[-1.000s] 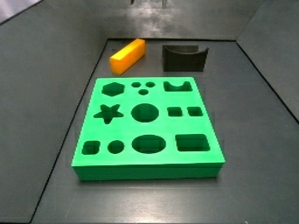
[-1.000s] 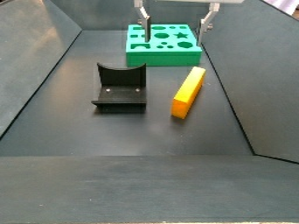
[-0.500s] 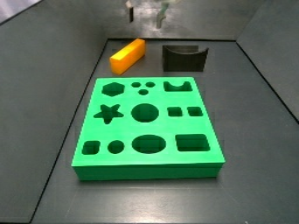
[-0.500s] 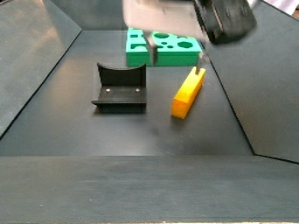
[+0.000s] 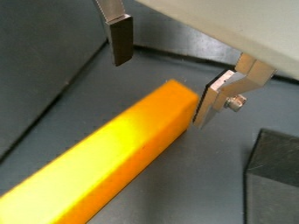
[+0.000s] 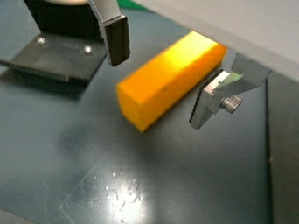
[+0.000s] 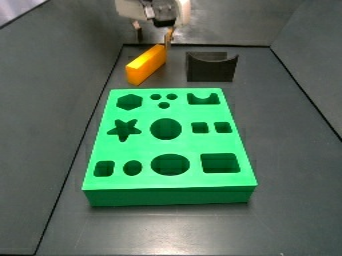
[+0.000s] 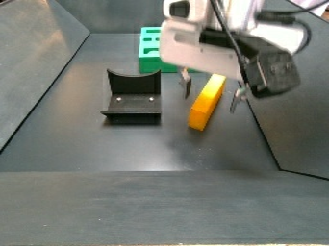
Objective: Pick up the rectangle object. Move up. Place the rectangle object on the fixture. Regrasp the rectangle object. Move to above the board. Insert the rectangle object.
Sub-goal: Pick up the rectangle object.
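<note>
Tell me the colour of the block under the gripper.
Orange-yellow rectangle object, clearest in a wrist view, under the gripper.

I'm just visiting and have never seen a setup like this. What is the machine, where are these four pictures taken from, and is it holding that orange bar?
It is a robot arm ending in a gripper: two flat silver fingers that squeeze together like tongs. Two pictures come from cameras on the arm's wrist, looking down past the fingers. The other two come from cameras fixed beside the table.

On the dark floor lie three things: an orange block, a small dark stand with a notch, called the fixture, and a green board full of shaped holes.

Nothing is held. In both wrist views the fingers stand apart, one on each side of the orange block, with a gap showing at both. In a side view the gripper hangs over the block's far end.
</note>
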Available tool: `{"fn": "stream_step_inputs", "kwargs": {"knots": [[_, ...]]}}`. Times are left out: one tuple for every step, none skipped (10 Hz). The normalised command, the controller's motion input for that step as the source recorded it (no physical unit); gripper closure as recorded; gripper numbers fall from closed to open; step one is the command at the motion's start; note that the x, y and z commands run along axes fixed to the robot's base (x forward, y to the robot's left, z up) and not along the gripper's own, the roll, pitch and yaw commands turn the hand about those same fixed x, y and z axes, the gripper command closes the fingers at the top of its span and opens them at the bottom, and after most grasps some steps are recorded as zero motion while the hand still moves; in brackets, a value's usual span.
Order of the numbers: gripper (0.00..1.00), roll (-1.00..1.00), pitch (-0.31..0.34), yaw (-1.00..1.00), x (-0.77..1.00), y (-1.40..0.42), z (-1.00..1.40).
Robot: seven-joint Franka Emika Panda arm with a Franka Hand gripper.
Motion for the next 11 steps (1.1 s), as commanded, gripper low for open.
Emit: {"fn": "stream_step_inputs", "kwargs": {"knots": [[0.0,0.02,-0.116,-0.04,0.24,0.04,-0.59],[0.0,0.0,-0.097,-0.04,0.33,0.03,-0.55],[0.0,0.0,-0.104,0.0,0.15,0.06,-0.53],[0.0,-0.04,0.0,0.0,0.05,0.12,-0.06],[0.0,0.0,0.0,0.0,-0.02,0.0,0.0],[0.0,0.02,0.0,0.0,-0.17,0.0,-0.01],[0.0,0.0,0.0,-0.02,-0.05,0.0,0.0],[0.0,0.02,0.0,0.0,0.0,0.0,0.0],[1.0,0.04,0.016,0.0,0.0,0.0,-0.01],[1.0,0.0,0.0,0.0,0.0,0.0,0.0],[1.0,0.0,0.0,0.0,0.0,0.0,0.0]]}}
